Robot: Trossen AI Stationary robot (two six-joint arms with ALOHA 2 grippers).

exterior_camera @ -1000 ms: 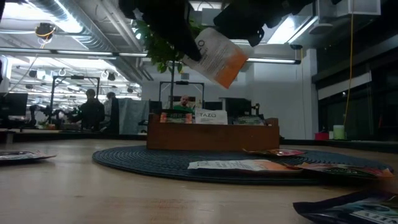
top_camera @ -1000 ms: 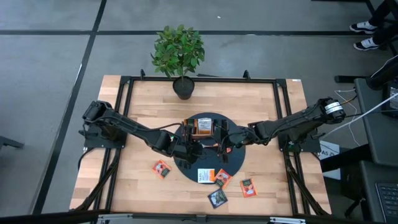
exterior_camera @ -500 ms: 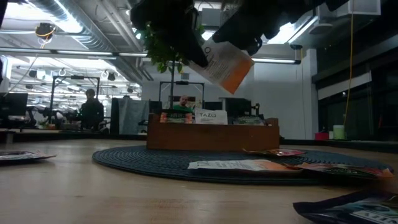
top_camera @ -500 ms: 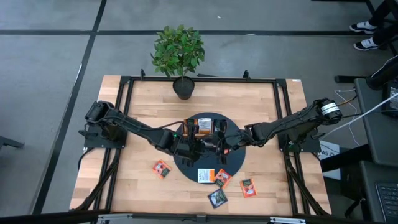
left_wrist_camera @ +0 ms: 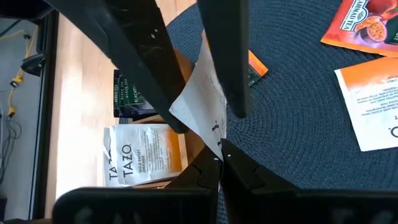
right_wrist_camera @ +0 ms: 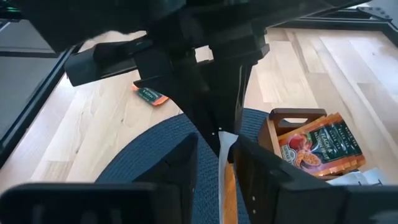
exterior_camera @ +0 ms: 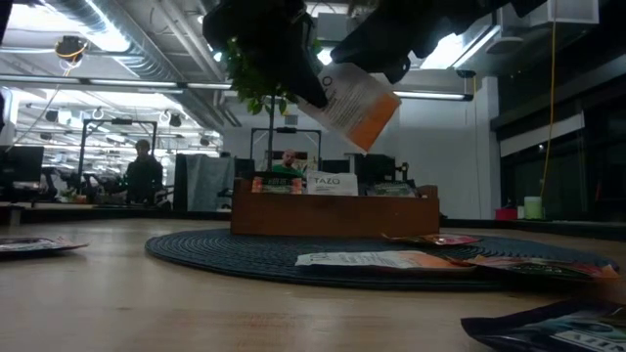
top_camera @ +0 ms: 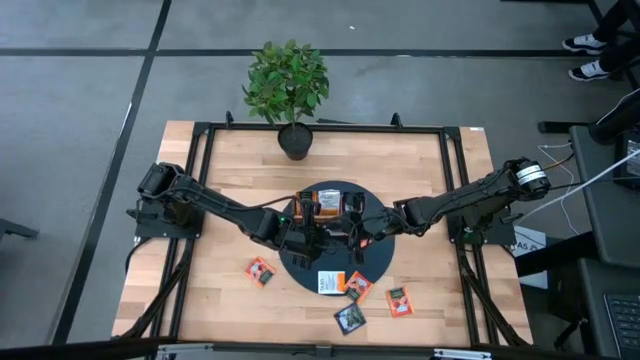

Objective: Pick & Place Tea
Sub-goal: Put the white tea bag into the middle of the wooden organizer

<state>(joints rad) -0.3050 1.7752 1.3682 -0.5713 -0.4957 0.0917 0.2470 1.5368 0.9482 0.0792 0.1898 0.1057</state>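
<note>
Two Grippers Meet at One Tea Sachet Above the Mat

Both arms meet over the round dark mat (top_camera: 375, 262) at the middle of the counter (top_camera: 230, 175). The left gripper (top_camera: 310, 235) and the right gripper (top_camera: 352, 235) sit close together, just in front of the wooden tray (top_camera: 327, 204)

In the low view a white and orange sachet (exterior_camera: 352, 93) hangs tilted in the air, well above the mat, with its white end up among the dark gripper parts. The left wrist view shows that sachet (left_wrist_camera: 202, 106) edge-on, pinched between the left gripper's jaws, while the right gripper's jaws close on its far end. The right wrist view shows the same sachet (right_wrist_camera: 225, 146) between that arm's own jaws, which are still closing

The tray stands on the mat and holds sachets upright; a white Tazo sachet (left_wrist_camera: 143, 154) and a dark one (left_wrist_camera: 134, 93) show in it

Loose sachets lie flat: a white one (top_camera: 329, 282) and an orange one (top_camera: 357, 286) at the mat's front edge, an orange one (top_camera: 260, 270) on the bare wood to the left, another orange one (top_camera: 399, 300) to the right, and a dark one (top_camera: 350, 318) nearest the front

A potted plant (top_camera: 287, 85) stands at the counter's far edge
</note>
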